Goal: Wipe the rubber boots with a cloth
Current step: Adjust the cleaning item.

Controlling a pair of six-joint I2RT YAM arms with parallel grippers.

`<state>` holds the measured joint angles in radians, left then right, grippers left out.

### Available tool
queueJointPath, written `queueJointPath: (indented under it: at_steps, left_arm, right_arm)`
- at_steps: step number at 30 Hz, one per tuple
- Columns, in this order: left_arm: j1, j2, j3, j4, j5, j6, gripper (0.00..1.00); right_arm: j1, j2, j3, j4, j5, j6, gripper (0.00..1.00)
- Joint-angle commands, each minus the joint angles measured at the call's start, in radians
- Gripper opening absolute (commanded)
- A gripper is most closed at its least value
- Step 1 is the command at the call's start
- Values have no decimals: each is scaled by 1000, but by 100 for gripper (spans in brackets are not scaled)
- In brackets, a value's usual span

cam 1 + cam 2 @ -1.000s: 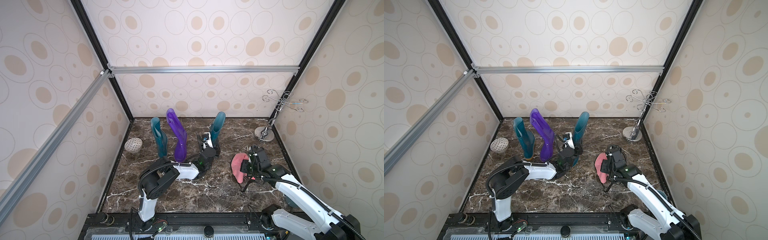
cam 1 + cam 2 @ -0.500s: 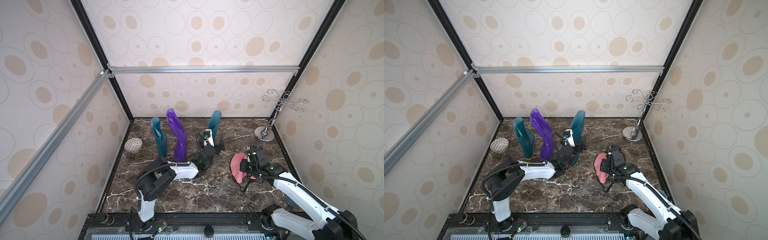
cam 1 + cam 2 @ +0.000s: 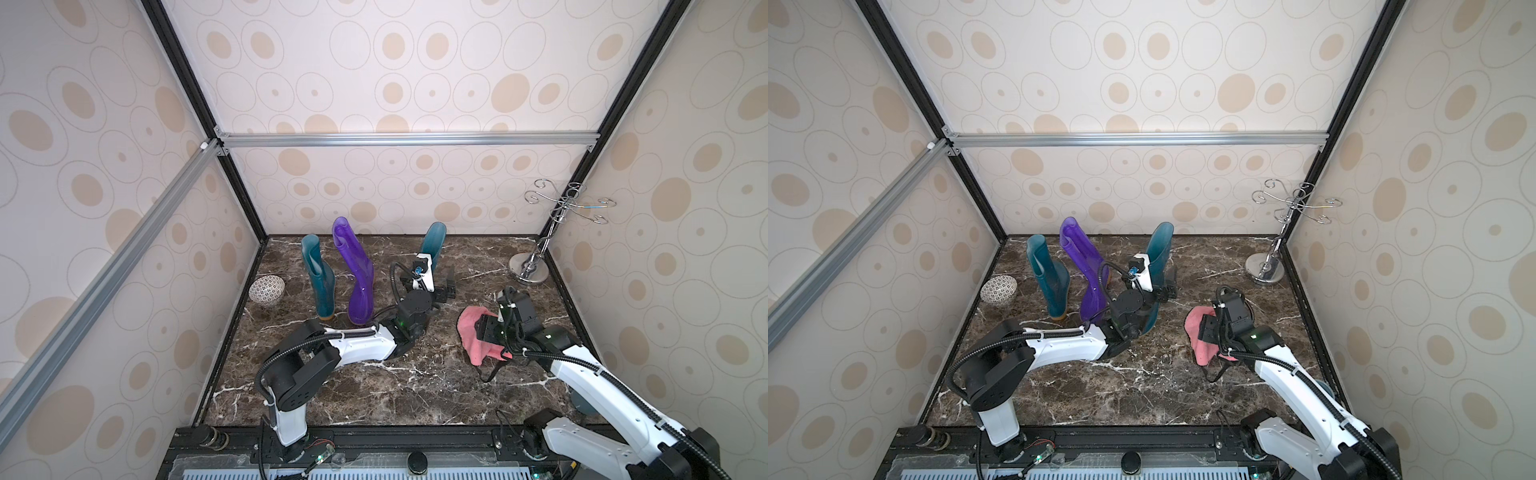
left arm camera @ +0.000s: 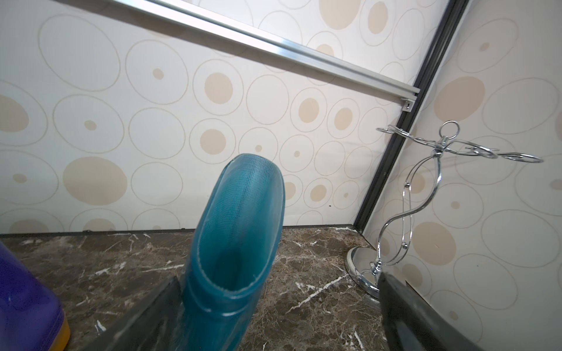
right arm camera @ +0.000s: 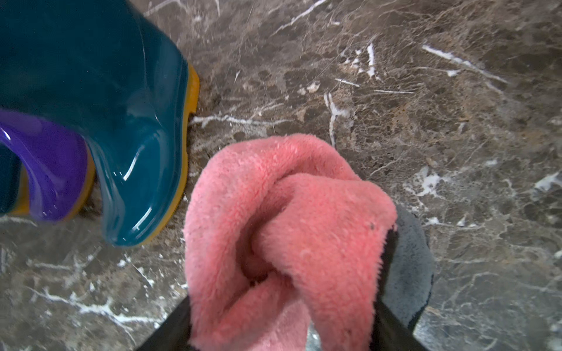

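Right gripper (image 5: 286, 282): jaws spread wide, one dark finger (image 5: 175, 325) on each side of the bunched cloth (image 5: 273, 212). The pink pile fills the gap, and it cannot be told whether any of it is pinched. A grey edge shows beside one finger. In both top views the cloth lies heaped on the marble table (image 3: 374, 390), right of centre, under this gripper.

Left gripper (image 4: 278, 279): jaws spread wide about the shaft of the right teal boot (image 4: 237, 231). One finger is just beside the shaft, perhaps touching it, and the other is well apart. Nothing is clamped.

That boot stands upright, its toe just left of the cloth with a sliver of table between. The purple boot (image 3: 357, 274), leaning, and the left teal boot (image 3: 318, 278) stand further left.

Step in hand, as judged: letting go of the cloth. For any further wipe, the right jaws should close on the thick fold rather than the grey edge alone, so a pad of pile faces the toe. The left jaws should steady the shaft first, since a tall boot pushed sideways would likely tip toward the purple one.

Room: the near half of the table is bare but for part of the cloth and a teal object in the near-right corner, and is the best lane for swinging in. The far wall (image 3: 415, 195) sits close behind the boots. The chrome stand (image 3: 528, 270) is in the far-right corner, well apart from the cloth. The patterned bowl (image 3: 267, 290) sits at the left edge, out of the way.
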<state>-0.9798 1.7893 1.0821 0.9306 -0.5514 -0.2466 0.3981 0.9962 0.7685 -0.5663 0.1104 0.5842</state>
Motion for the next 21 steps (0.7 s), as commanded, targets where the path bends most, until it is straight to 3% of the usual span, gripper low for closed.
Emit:
queueJointPath:
  at_steps: [1, 2, 8, 15, 18, 21]
  left_arm:
    - [-29, -47, 51, 37, 4, 101, 100]
    - [-33, -60, 52, 35, 7, 110, 100]
    - [-44, -156, 69, -37, 29, 142, 100]
    - [-71, -282, 40, -68, 42, 226, 100]
    - [-79, -319, -17, -34, 30, 267, 100]
    - [-84, -359, -50, -29, 42, 307, 100]
  right_arm:
    - [-3, -17, 41, -40, 14, 12, 94]
    - [-3, -20, 42, -43, 8, 11, 100]
    - [-3, -41, 134, -201, 68, 39, 100]
    - [-15, -13, 367, -493, 16, 67, 100]
    - [-29, 2, 453, -540, -74, 12, 100]
    - [-33, 50, 544, -615, -57, -44, 100]
